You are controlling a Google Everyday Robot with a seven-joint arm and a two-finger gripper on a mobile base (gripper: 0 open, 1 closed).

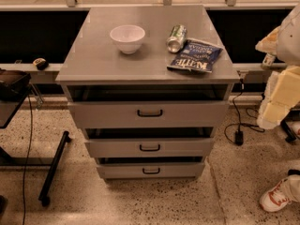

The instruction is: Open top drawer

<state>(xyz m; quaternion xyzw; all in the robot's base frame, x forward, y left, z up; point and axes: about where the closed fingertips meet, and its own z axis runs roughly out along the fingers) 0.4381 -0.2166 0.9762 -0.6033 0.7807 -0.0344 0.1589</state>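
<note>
The grey cabinet [93, 55] stands in the middle of the view with three drawers. The top drawer [108, 114] has the largest front panel and a small black bar handle [150, 112] at its centre. A dark gap shows between its front and the cabinet top. The two shorter drawers [117, 147] sit below it, each with a like handle. My arm, in cream padding, is at the right edge of the view. My gripper [268, 46] is there, well to the right of the cabinet and higher than its top, touching nothing.
On the cabinet top are a white bowl [127, 37], a tipped green can [176, 37] and a blue chip bag [196, 56]. A black-legged stand [51, 168] is on the left. A cable and plug [238, 136] and a person's shoe [276, 196] are on the right.
</note>
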